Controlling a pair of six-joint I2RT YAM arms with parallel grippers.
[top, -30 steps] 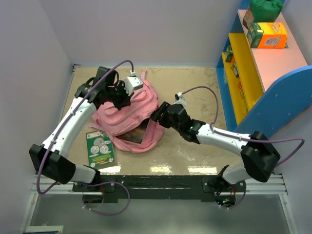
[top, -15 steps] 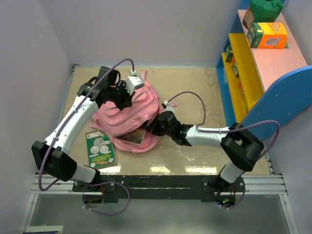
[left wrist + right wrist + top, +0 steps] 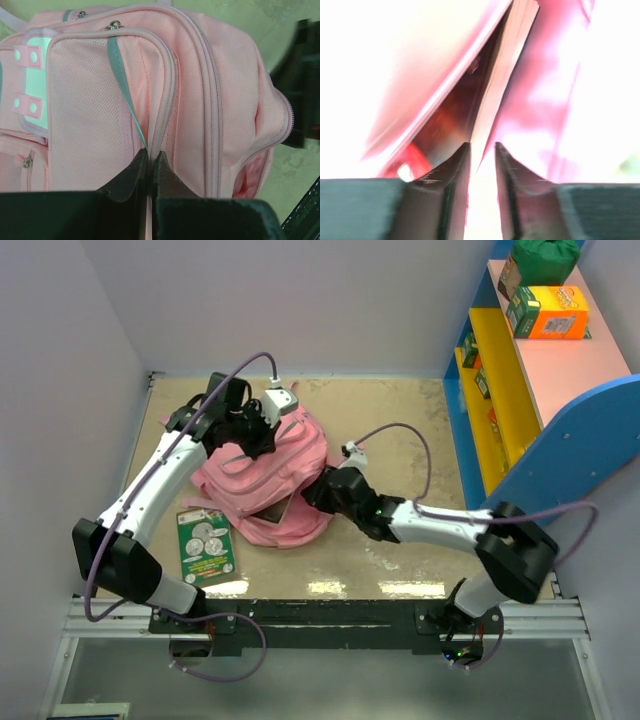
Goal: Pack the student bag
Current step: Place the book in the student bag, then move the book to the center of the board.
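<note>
Position: the backpack (image 3: 258,472) lay on its side on the table (image 3: 400,405), left of centre, with its mouth facing the near right.

Left gripper (image 3: 150,156): its fingers were closed tight on a seam of pink fabric beside the front pocket. Judged to be holding the upper side of the backpack up so that the mouth gaped.

Right gripper (image 3: 480,150): it was at the mouth of the backpack, fingers slightly apart at the thin pale edge of a book (image 3: 506,80). The wrist picture was heavily overexposed, but the edge ran down to the fingertips and did not look pinched. From above, the dark cover of this book showed partly inside the opening and partly outside.

Progress: the main zip was open and one book was part of the way in. This insertion was judged incomplete.

Outstanding: a green booklet (image 3: 205,545) lay flat on the table just beside the near left edge of the backpack, unpacked. The zip was not yet closed. The contents deeper inside the backpack could not be seen.
</note>
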